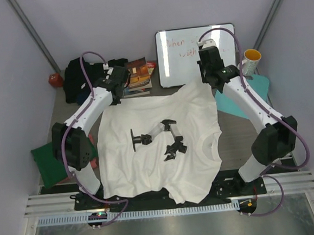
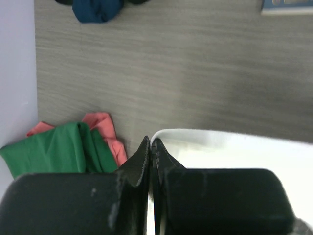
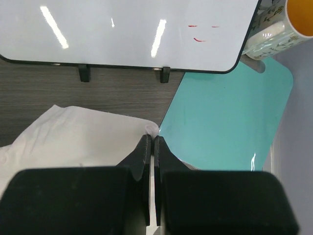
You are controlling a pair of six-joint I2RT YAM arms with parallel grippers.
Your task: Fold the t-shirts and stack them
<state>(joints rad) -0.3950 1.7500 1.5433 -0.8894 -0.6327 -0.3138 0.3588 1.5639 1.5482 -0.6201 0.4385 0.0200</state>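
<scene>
A white t-shirt (image 1: pixel 150 167) with black printed marks lies spread over the middle of the table, collar toward the right. My left gripper (image 1: pixel 121 94) is shut on its far left corner; in the left wrist view the closed fingertips (image 2: pixel 150 145) pinch the white hem (image 2: pixel 220 147). My right gripper (image 1: pixel 211 86) is shut on the far right corner, where the closed tips (image 3: pixel 150 141) hold a small bunch of white cloth (image 3: pixel 88 132). A black shirt (image 1: pixel 83 74) is heaped at the far left. A green shirt (image 2: pixel 54 152) and a salmon pink one (image 2: pixel 105 129) lie at the left edge.
Glossy books (image 1: pixel 138 75) sit behind the left gripper, and a small whiteboard (image 1: pixel 195 52) stands at the back. A yellow-lined mug (image 1: pixel 251 61) and a flat teal mat (image 3: pixel 225 112) are at the right. A red object (image 1: pixel 55 80) lies far left. A dark blue cloth (image 2: pixel 98 10) lies near the black heap.
</scene>
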